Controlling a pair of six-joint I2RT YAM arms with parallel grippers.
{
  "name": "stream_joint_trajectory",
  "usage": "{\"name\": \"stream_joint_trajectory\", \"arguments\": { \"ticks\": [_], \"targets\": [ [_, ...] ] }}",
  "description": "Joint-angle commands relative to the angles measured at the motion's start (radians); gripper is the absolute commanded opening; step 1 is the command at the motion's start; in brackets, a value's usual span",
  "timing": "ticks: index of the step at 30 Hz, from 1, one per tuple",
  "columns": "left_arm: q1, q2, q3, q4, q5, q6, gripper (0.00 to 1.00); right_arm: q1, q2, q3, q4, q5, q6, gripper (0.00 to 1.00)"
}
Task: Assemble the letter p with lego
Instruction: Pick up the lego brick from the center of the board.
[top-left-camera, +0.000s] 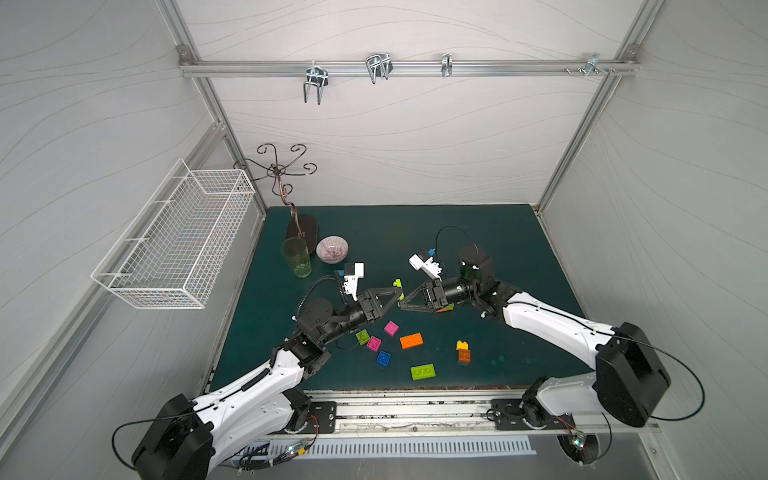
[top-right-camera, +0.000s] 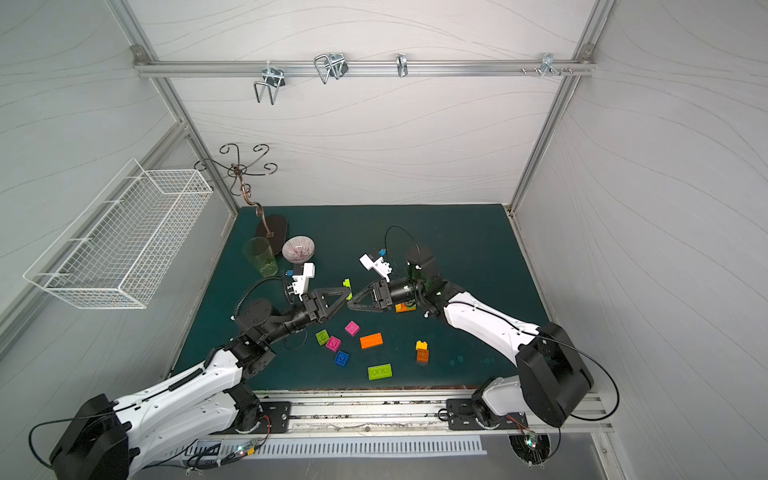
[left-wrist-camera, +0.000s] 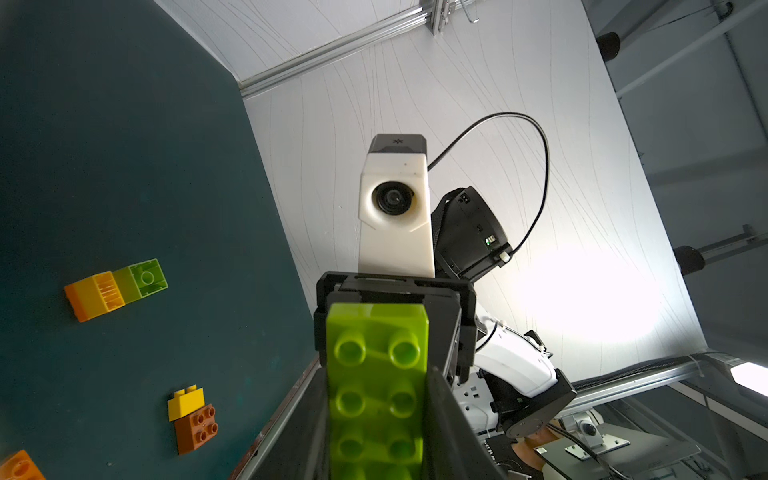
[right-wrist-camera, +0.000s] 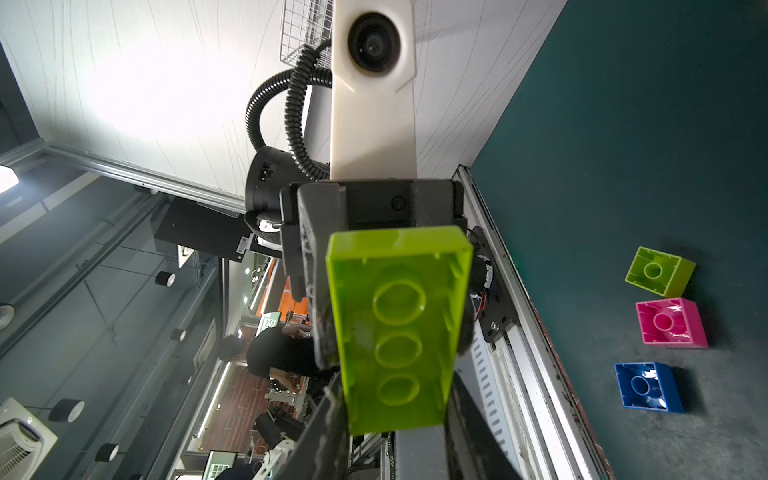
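- Currently pinching lime brick with right end effector, aloft over mid tabletop.
- Flanking same brick with left end effector; cannot tell whether gripping.
- Seemingly early: joined pair lying near right, loose bricks near centre, no P yet.

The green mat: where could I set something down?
Bare: the far-right mat between the right arm and the back wall, and the near patch between that arm and the yellow-orange stack. Crowded: the near middle with loose bricks, mid-mat where the arms meet at a lime brick, and the corner with cup and bowl.
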Motion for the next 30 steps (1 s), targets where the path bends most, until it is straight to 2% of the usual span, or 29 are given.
{"name": "stream_joint_trajectory", "arguments": {
  "ticks": [1, 2, 4, 8, 12, 16, 22, 27, 30],
  "targets": [
    [-0.004, -0.012, 0.008, 0.07, 0.004, -0.005, 0.64, -0.01, -0.003, 0.011, -0.024, -0.007, -0.029, 0.29],
    [-0.004, -0.022, 0.015, 0.036, 0.0, 0.007, 0.72, -0.015, -0.006, 0.006, -0.042, -0.01, -0.041, 0.29],
    [0.001, -0.042, 0.033, -0.023, 0.001, 0.03, 0.8, -0.022, -0.012, -0.003, -0.079, -0.024, -0.073, 0.29],
    [0.043, -0.045, 0.093, -0.134, 0.064, 0.056, 0.82, -0.027, -0.039, -0.026, -0.159, -0.047, -0.141, 0.29],
    [0.094, 0.01, 0.105, -0.095, 0.156, 0.016, 0.76, -0.026, -0.063, -0.048, -0.184, -0.062, -0.166, 0.3],
    [0.095, 0.051, 0.103, -0.056, 0.195, 0.007, 0.71, -0.025, -0.066, -0.048, -0.205, -0.068, -0.178, 0.3],
    [0.094, 0.049, 0.109, -0.096, 0.235, 0.036, 0.69, -0.025, -0.054, -0.041, -0.211, -0.081, -0.186, 0.3],
    [0.094, 0.085, 0.107, -0.06, 0.27, 0.021, 0.61, -0.023, -0.036, -0.033, -0.212, -0.096, -0.191, 0.31],
    [0.094, 0.107, 0.097, -0.029, 0.276, 0.009, 0.52, -0.021, -0.033, -0.026, -0.211, -0.102, -0.195, 0.31]
  ]
}}
